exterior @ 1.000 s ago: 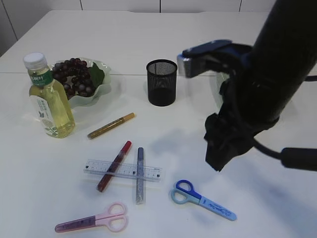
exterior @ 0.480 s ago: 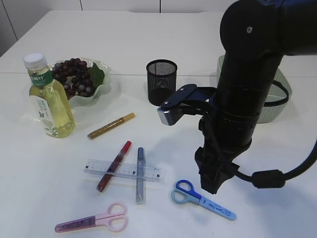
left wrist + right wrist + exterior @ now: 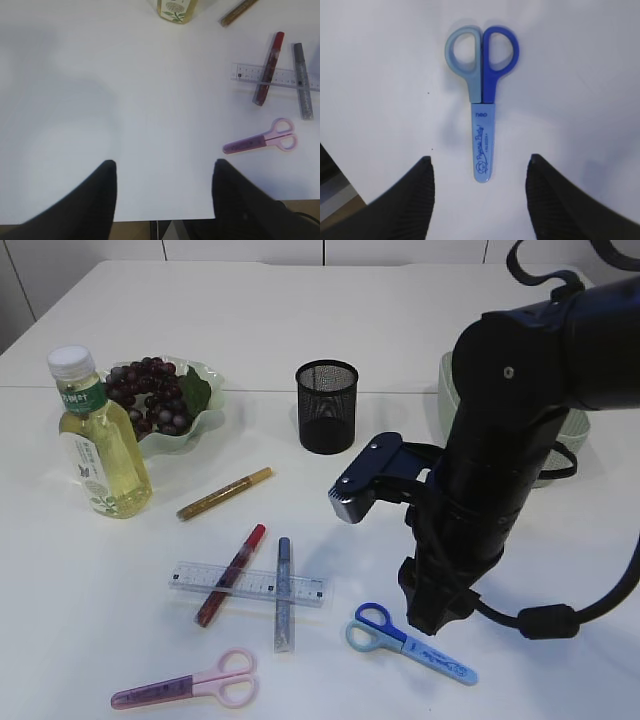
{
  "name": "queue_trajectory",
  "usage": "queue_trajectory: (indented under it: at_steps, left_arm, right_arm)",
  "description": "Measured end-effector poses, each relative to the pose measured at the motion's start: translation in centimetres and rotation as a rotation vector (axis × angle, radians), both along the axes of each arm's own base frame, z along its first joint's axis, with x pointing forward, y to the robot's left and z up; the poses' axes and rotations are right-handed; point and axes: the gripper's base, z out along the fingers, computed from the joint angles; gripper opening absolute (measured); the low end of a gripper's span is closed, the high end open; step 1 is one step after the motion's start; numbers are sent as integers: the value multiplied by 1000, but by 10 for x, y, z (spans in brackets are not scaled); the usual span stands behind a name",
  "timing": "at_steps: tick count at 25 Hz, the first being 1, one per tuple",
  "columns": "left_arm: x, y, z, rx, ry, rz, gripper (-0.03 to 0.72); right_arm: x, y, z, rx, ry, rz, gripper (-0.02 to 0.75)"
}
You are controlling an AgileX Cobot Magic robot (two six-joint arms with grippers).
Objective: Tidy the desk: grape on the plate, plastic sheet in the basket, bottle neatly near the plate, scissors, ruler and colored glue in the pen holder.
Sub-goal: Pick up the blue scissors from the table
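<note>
The right hand [image 3: 479, 200] has its two fingers [image 3: 410, 200] spread wide, and it holds nothing. It hangs over the white surface [image 3: 380, 75]. Right between the fingers, and a bit ahead of them, lie the blue scissors [image 3: 481, 125]. Their long side points straight away from the hand, with the closed tip nearest and the two rings farthest. So the fingers stand on each side of the sheath, ready to close across it, I think.

The left hand [image 3: 165, 197] is also spread and empty. It is well apart from the blue scissors, and the pink scissors [image 3: 262, 142] lie closer to it. The right arm [image 3: 490, 500] is the nearer one for the blue pair.
</note>
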Motion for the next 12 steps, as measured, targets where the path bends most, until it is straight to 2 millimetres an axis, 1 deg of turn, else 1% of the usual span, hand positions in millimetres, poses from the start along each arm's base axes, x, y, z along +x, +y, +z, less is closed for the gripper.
queue_trajectory:
  at_steps: [5, 12]
  left_arm:
    - [0, 0, 0, 0, 1, 0, 438]
    - [0, 0, 0, 4, 0, -7, 438]
  right_arm:
    - [3, 3, -4, 20, -19, -8, 459]
    - [6, 7, -39, -27, 94, -21, 459]
